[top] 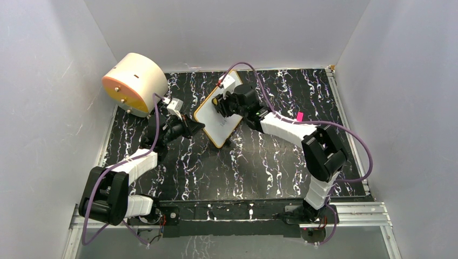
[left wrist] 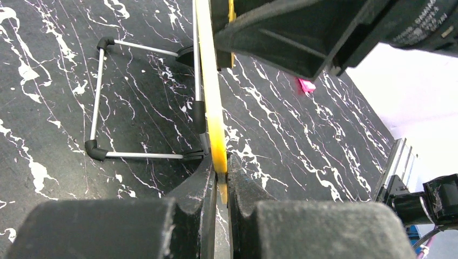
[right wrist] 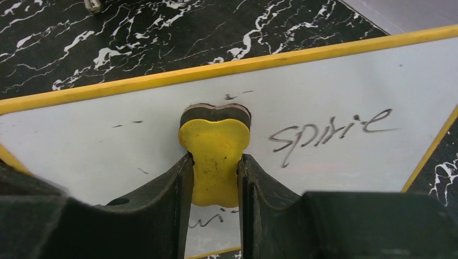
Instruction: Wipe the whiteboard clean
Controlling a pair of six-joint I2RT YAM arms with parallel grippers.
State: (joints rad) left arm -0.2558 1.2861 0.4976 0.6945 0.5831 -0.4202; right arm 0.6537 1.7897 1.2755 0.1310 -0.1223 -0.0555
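The whiteboard (top: 219, 121) stands tilted on its wire stand (left wrist: 97, 97) mid-table. It has a yellow-orange frame and dark handwriting (right wrist: 329, 129). My left gripper (top: 195, 127) is shut on the board's left frame edge (left wrist: 213, 108), seen edge-on in the left wrist view. My right gripper (top: 220, 103) is shut on a small yellow eraser (right wrist: 215, 156), which is pressed against the board's face (right wrist: 345, 81) to the left of the word. More writing shows below the eraser (right wrist: 213, 220). Faint smudges lie on the left part of the board.
A cream cylinder (top: 134, 83) with an orange face lies at the back left. A small pink object (top: 300, 116) lies right of the board, also in the left wrist view (left wrist: 306, 84). Grey walls enclose the black marbled table (top: 259, 162).
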